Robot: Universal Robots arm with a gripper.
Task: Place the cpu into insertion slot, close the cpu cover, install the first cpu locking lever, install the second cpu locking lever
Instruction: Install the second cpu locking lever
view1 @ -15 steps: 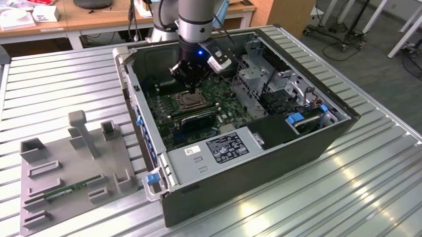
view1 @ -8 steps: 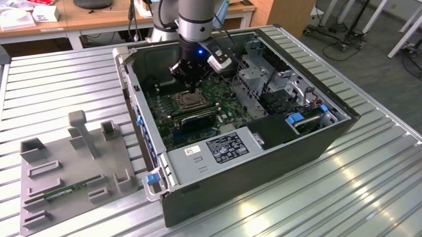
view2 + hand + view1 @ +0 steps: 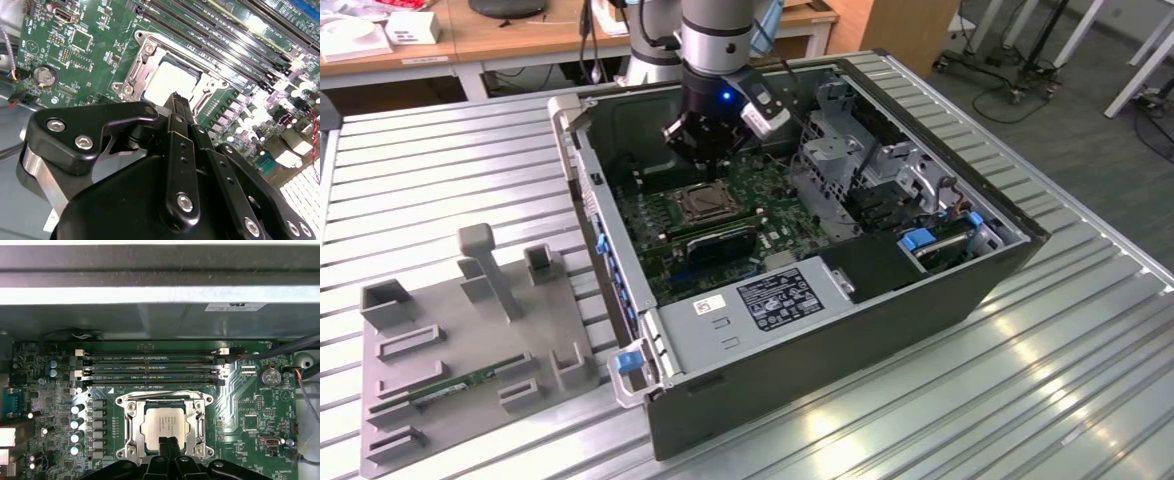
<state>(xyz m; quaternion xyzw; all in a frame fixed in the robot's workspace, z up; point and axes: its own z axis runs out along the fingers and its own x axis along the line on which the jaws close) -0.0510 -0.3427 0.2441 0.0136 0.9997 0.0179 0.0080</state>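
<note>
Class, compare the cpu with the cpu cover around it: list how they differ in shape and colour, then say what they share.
The cpu is a solid, pale silvery-tan square; the cpu cover is an open frame of brighter grey metal with a cut-out centre. The cpu fills the middle; the cpu cover runs around its edges. Both are square, metal and lie flat at the insertion slot on the green board, with the shut gripper just above them.

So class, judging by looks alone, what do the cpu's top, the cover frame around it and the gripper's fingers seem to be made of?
The cpu top: pale matte metal, probably, evenly dull.
The cpu cover: bright bare metal, glinting edges.
The gripper fingers: black matte metal or hard plastic, bolted; unclear which.
</note>
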